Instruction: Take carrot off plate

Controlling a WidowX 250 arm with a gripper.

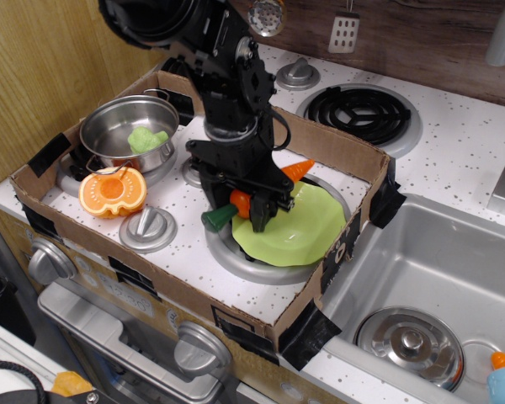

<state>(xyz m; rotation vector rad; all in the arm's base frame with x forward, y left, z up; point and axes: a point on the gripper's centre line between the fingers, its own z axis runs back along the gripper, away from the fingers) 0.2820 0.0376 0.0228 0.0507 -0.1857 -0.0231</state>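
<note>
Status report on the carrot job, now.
Tool down astride glossy orange toy carrot; grip unconfirmed. Carrot lies across lime-green round plate rim. Nothing blocking.

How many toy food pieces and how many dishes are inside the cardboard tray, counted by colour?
Orange: 2, the carrot and the pumpkin half
Green: 2, the plate and the food piece in the pot
Silver: 1, the pot
Total: 5

The arm [210,50] is all black, built from thick rounded segments. A thin black cable loops beside the wrist. The gripper [246,202] has black, flat fingers.
</note>
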